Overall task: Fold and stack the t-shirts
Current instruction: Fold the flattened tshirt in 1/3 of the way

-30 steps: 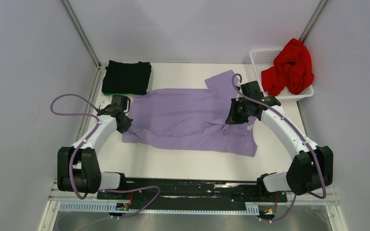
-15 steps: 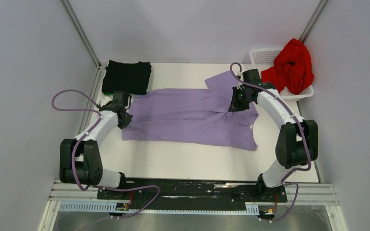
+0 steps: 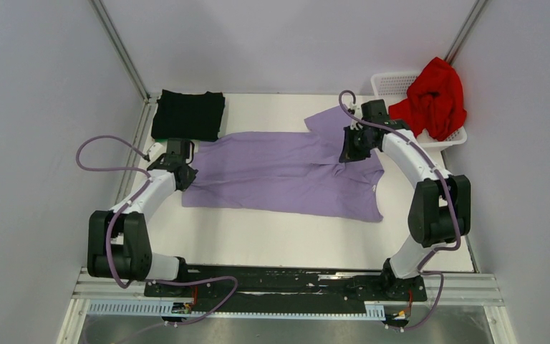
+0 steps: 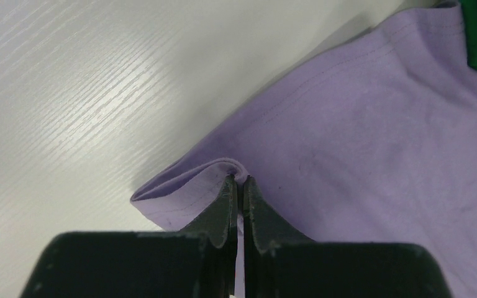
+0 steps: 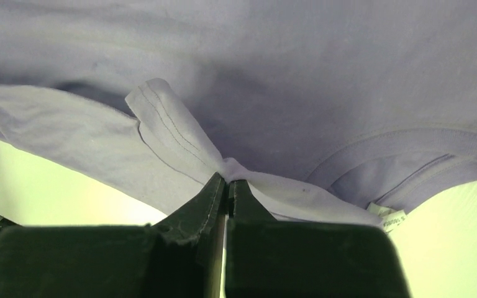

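The lavender-purple t-shirt (image 3: 279, 175) lies spread across the middle of the table. My left gripper (image 3: 184, 174) is shut on its left hem; the left wrist view shows the pinched fold (image 4: 236, 171) at my closed fingertips (image 4: 239, 183). My right gripper (image 3: 349, 152) is shut on the shirt's right side near the collar, and the right wrist view shows the bunched cloth (image 5: 180, 139) in my closed fingertips (image 5: 228, 185). The black t-shirt (image 3: 188, 115) lies folded at the back left. The bright red t-shirt (image 3: 433, 100) is heaped in the basket.
The white plastic lattice basket (image 3: 390, 82) stands at the back right corner. Grey walls close in the left, back and right sides. Bare white tabletop (image 3: 279, 236) lies in front of the purple shirt.
Both grippers have carried the purple shirt's edges toward the back of the table. The shirt lies about as flat and wide as before.
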Motion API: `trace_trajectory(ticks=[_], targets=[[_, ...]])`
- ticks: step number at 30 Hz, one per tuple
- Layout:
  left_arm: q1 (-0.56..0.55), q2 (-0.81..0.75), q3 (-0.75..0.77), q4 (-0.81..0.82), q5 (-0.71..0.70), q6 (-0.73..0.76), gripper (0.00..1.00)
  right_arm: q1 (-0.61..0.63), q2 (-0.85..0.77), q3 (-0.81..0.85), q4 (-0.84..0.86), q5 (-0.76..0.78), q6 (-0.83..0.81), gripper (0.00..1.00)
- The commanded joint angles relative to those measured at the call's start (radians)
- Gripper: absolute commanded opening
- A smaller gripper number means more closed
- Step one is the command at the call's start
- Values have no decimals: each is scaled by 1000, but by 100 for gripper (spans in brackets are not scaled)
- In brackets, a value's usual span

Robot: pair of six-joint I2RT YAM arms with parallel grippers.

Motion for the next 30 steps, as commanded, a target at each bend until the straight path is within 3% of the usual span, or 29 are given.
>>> trace_trajectory(ticks=[1, 2, 4, 5, 6, 7, 8, 9, 11, 13, 14, 15, 16, 18, 23, 26, 30], targets=[[9, 44, 54, 9, -54, -9, 4, -1, 41, 88, 47, -22, -88, 3], [10, 57, 60, 7, -58, -10, 4, -1, 60, 104, 50, -32, -113, 3], [12, 75, 71, 1, -64, -16, 15, 0, 108, 143, 52, -58, -197, 5], [13, 81, 74, 2, -64, -15, 26, 0, 138, 165, 53, -53, -231, 6], [15, 89, 80, 4, -61, -12, 32, 0, 168, 207, 51, -30, -257, 9], [17, 90, 85, 8, -54, -3, 50, -1, 203, 250, 47, 9, -279, 12], [18, 86, 98, 10, -52, 7, 63, 0, 237, 290, 45, 68, -290, 22], [19, 70, 117, 3, -53, 11, 90, -1, 266, 341, 40, 129, -293, 37], [20, 30, 151, -21, -55, 30, 99, -1, 307, 433, 26, 251, -255, 54], [20, -22, 172, -47, -48, 51, 100, 5, 281, 453, 25, 332, -196, 67], [19, -41, 176, -60, -40, 73, 100, 9, 246, 423, 43, 359, -162, 78], [20, -73, 177, -65, -10, 86, 100, 14, 196, 373, 73, 359, -123, 96], [20, -89, 174, -66, 11, 116, 100, 19, 140, 303, 105, 344, -84, 100], [20, -128, 150, -48, 104, 154, 100, 28, 23, 149, 170, 258, 17, 100], [19, -181, -17, 117, 391, 193, 100, 57, -206, -241, 384, -119, 192, 100], [17, -162, -94, 235, 514, 194, 100, 113, -232, -339, 421, -58, 193, 100], [16, -99, -146, 271, 533, 208, 100, 153, -197, -340, 391, 160, 114, 98]])
